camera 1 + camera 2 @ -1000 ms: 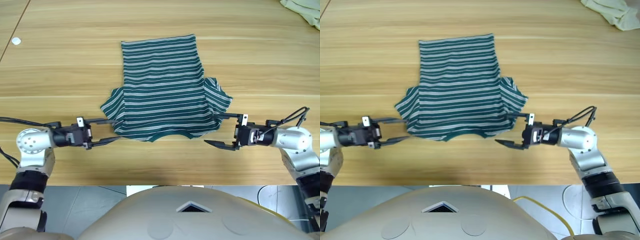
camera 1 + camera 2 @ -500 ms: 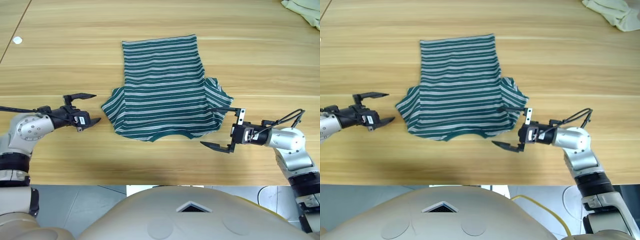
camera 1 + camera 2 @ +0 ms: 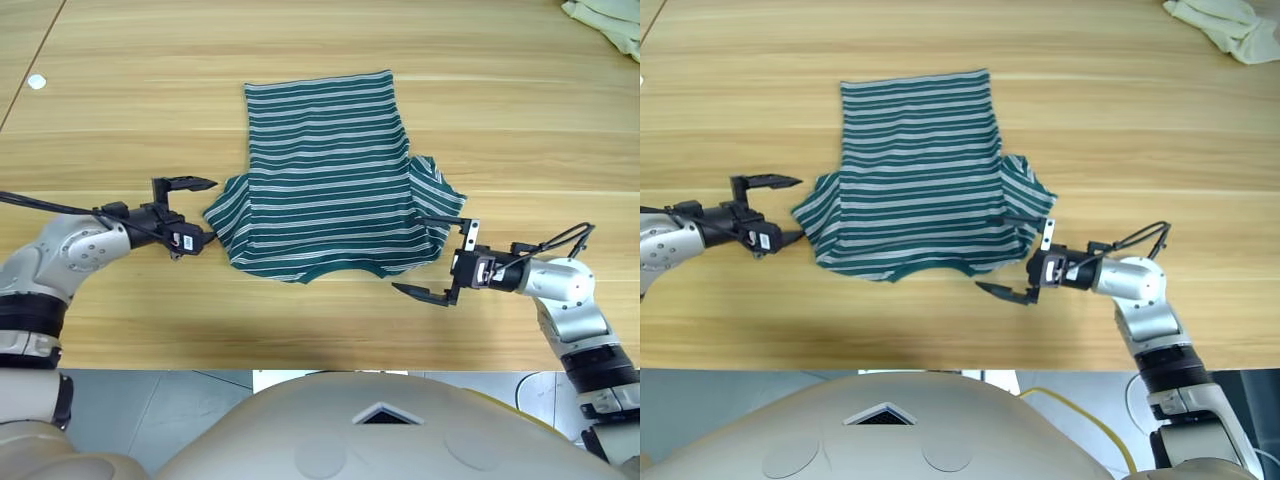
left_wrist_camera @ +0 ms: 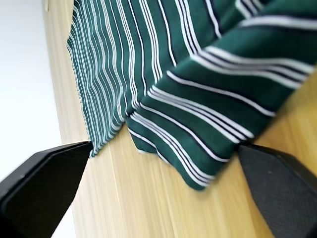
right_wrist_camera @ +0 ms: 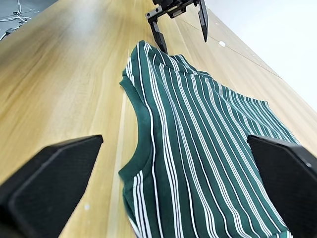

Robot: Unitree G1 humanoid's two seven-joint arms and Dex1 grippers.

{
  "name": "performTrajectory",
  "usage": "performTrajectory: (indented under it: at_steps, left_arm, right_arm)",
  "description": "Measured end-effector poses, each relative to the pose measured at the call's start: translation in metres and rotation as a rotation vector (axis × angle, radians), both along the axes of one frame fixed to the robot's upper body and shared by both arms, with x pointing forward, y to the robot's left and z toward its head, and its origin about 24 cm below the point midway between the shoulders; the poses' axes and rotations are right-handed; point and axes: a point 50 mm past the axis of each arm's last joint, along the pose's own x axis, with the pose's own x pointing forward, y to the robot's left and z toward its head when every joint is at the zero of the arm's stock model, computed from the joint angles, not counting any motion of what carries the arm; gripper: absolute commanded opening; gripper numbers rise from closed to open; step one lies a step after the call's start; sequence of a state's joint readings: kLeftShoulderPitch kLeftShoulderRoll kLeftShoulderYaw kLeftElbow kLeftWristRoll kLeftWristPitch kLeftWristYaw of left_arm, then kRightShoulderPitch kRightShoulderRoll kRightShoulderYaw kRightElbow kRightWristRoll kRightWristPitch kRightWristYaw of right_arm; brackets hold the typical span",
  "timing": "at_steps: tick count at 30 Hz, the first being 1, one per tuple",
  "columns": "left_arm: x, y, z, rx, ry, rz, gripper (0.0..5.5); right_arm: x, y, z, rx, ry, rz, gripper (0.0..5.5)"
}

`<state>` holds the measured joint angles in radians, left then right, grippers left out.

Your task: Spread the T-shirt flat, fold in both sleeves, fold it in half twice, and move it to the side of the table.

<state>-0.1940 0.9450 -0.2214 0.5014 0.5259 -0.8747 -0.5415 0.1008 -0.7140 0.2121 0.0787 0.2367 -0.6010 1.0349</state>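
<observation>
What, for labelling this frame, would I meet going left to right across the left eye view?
In order: white spot → left pincer → T-shirt → right pincer → pale cloth.

The right gripper (image 5: pixel 174 141) sits low over the tabletop (image 5: pixel 59 74), its black jaws spread wide at either side. Between them lies the T-shirt (image 5: pixel 198 148), dark green with thin white stripes, running away across the wood with some wrinkles along its near edge. At the shirt's left side the left gripper (image 5: pixel 184 43) points down with its jaws parted; one jaw tip seems to touch the shirt's edge, though that is hard to tell. A small white spot (image 5: pixel 222 43) lies on the tabletop just beyond.
</observation>
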Motion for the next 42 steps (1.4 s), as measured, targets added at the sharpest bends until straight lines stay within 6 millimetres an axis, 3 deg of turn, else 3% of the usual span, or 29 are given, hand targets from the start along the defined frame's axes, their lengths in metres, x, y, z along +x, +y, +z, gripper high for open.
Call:
performTrajectory:
  at_steps: [30,42]
  left_arm:
    - [0.004,0.017,-0.027,0.054,-0.002,0.041,0.07]
    - [0.003,0.014,-0.027,-0.005,-0.024,0.037,0.03]
  right_arm:
    - [-0.003,0.006,-0.005,0.006,0.008,0.005,5.40]
    - [-0.004,0.006,-0.005,0.007,0.008,0.006,5.40]
